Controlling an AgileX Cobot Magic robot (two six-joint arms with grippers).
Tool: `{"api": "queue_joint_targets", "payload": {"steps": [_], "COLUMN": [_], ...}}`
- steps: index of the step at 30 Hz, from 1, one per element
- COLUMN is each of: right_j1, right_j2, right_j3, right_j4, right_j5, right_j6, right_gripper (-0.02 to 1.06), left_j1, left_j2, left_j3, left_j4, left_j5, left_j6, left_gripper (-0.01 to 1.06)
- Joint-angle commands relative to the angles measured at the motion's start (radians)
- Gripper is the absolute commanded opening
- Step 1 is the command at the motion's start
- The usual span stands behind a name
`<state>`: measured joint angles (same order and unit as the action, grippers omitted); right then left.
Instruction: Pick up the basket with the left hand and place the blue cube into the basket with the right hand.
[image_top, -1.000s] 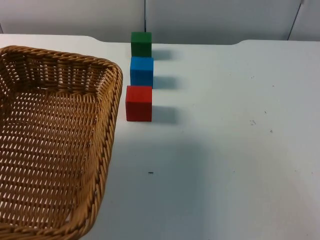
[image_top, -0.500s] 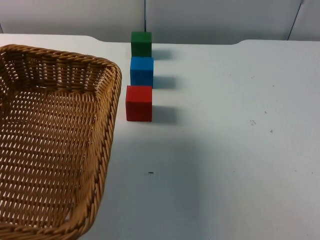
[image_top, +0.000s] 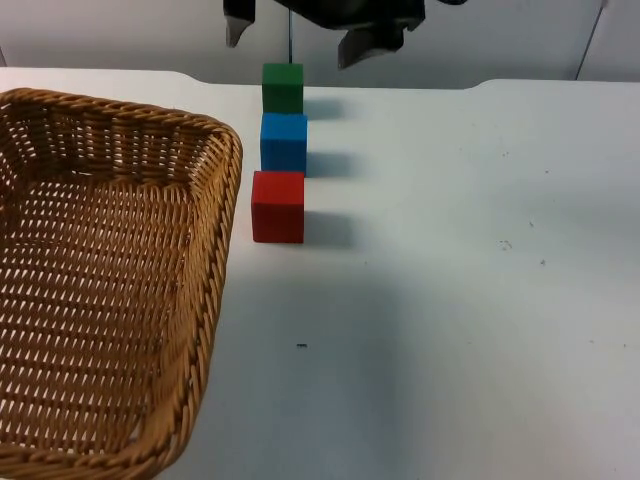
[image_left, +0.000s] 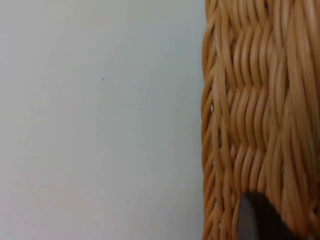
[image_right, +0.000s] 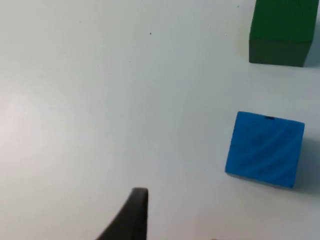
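wicker basket (image_top: 105, 280) sits in the left claw's grip; right claw (image_top: 295, 38), spread wide and empty above the green cube (image_top: 283, 87), should centre over the blue cube (image_top: 284, 142) before descending between its neighbours.

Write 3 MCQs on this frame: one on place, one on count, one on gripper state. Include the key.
1. Which cube stands between the other two in the row?
A. green cube
B. blue cube
C. red cube

2. How many cubes are on the table?
A. two
B. three
C. four

3. How are the right gripper's fingers set?
A. open, holding nothing
B. shut on the blue cube
C. shut on the wicker basket

Key:
1 B: the blue cube sits between the green cube and the red cube, beside the wicker basket.
2 B: the top view shows one green, one blue and one red on the table.
3 A: the right gripper hangs above the green cube, fingers spread, nothing between them.
The left gripper is at the basket's woven wall.
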<state>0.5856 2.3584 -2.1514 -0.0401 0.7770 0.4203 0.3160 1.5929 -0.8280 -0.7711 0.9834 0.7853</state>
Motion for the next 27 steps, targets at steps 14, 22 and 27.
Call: {"api": "queue_joint_targets", "payload": {"steps": [14, 22, 27], "right_j1": [0.004, 0.001, -0.007], "right_j2": [0.170, 0.219, 0.233], "right_j3": [-0.131, -0.134, -0.134], "right_j4": [-0.069, -0.143, -0.143], "right_j5": [0.027, -0.041, -0.108], "right_j6": [0.161, 0.275, 0.276], "right_gripper": [0.97, 0.94, 0.94], "left_j1": [0.005, 0.005, 0.005], "left_j2": [-0.004, -0.004, -0.004], "left_j3": [-0.008, -0.008, -0.008], "left_j4": [-0.033, -0.033, -0.033], "left_j5": [0.009, 0.011, 0.011], "left_j6": [0.005, 0.005, 0.005], "left_gripper": [0.00, 0.00, 0.00]}}
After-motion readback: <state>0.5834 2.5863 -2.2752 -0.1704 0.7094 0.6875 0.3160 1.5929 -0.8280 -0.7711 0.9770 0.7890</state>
